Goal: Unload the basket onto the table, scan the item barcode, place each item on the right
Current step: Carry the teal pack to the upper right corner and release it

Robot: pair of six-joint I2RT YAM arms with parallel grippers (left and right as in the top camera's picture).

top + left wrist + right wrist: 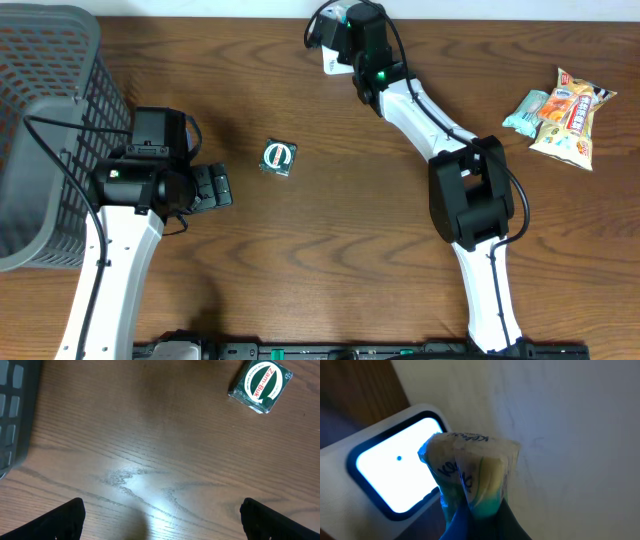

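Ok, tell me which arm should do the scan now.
Right. The right hand is shut on a packet held in front of the lit scanner. The left hand hangs open over bare table, short of the green tin.

The small green tin (260,385) is showing "Zam-Buk" on its lid. The packet (470,470) is showing dark lettering, too blurred and crumpled to read.

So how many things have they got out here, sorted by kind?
Snack packets: 4 (teal packet, orange packet, yellow-and-white packet, held packet in the right pincer)
Green Zam-Buk box: 1
Grey basket: 1
Scanner: 1
Total: 7
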